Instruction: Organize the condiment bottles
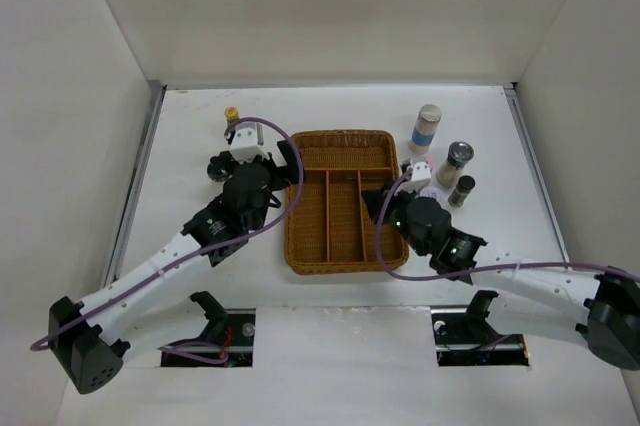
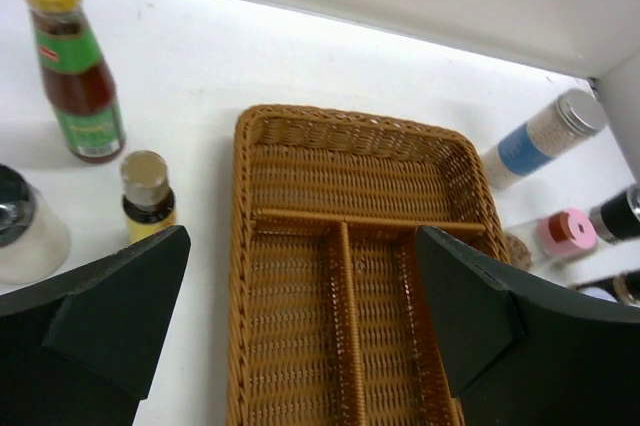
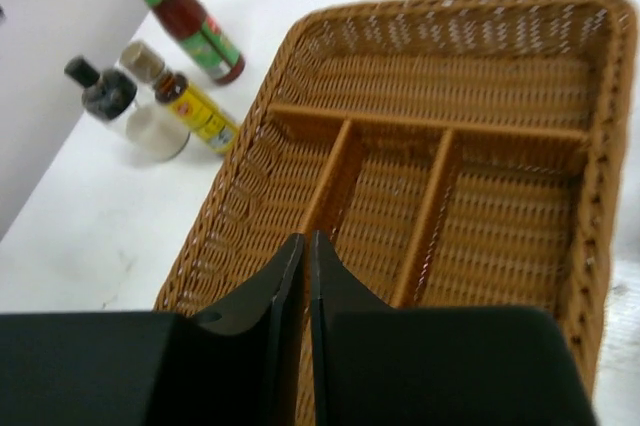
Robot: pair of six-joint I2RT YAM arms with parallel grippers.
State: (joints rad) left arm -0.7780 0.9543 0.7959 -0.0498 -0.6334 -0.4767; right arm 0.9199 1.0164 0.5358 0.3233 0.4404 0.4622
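Nothing has been sorted yet, judging by the wicker tray (image 1: pixel 340 133) in the middle of the tabletop (image 1: pixel 500 236): all its compartments, one wide at the far end and three narrow lanes nearer the arms, are bare. Every bottle in view is outside it.

From the tray's centre in the overhead view, one cluster stands at about 10 o'clock. It holds a tall bottle of red sauce with a green label and yellow cap (image 2: pixel 75 66), a short yellow-labelled bottle (image 2: pixel 148 196) and a round clear jar with a dark top (image 2: pixel 25 236). The other cluster is at about 2 o'clock: a blue-banded jar (image 1: pixel 426 129), a silver-topped glass shaker (image 1: pixel 455 163), a small dark bottle (image 1: pixel 461 191) and a pink-lidded jar (image 2: pixel 565 234).

The left jaws are spread wide and empty above the tray's 9 o'clock rim. The right jaws are pressed together on nothing, over the tray near its 4 o'clock edge.

The tray is stiff brown weave with ribbed walls and woven dividers. The bottles are smooth glass or plastic cylinders, likely slick and top-heavy.
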